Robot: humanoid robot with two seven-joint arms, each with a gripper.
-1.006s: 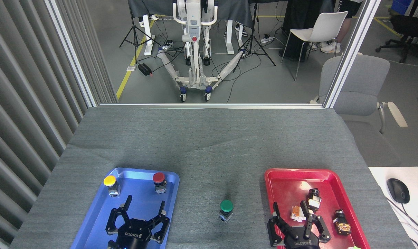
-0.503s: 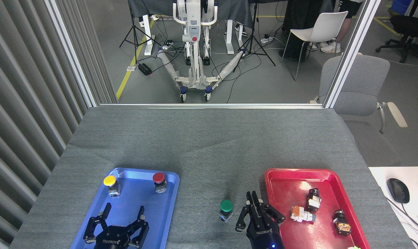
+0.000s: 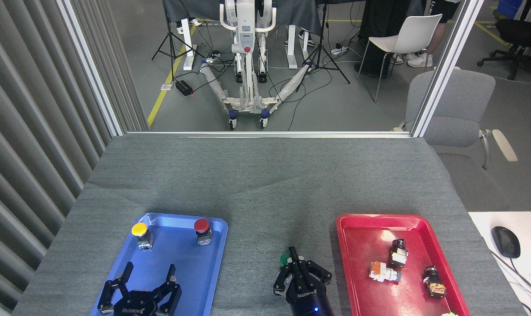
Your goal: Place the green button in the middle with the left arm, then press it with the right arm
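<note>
In the head view, the small push-button with a domed dark-green cap was seen standing on the plain stretch of dark grey woven cloth covering the bench, between the blue plastic tray and the red plastic tray. The black right gripper was poised over it with its fingers drawn together into a narrow tip, which covered most of the cap; whether the tip was touching the cap could not be told. The black left gripper was held low over the near part of the blue tray, its fingers spread apart and holding nothing. The green button was judged to be light, rigid and top-heavy, with a smooth cap likely to slip; a hold would best be taken on the flat sides of its base, and a press would best be made straight down so that it is not tipped. That base was hidden behind the right gripper. Both arms were cut off by the lower edge. A yellow-capped button and a red-capped button stood in the blue tray.
</note>
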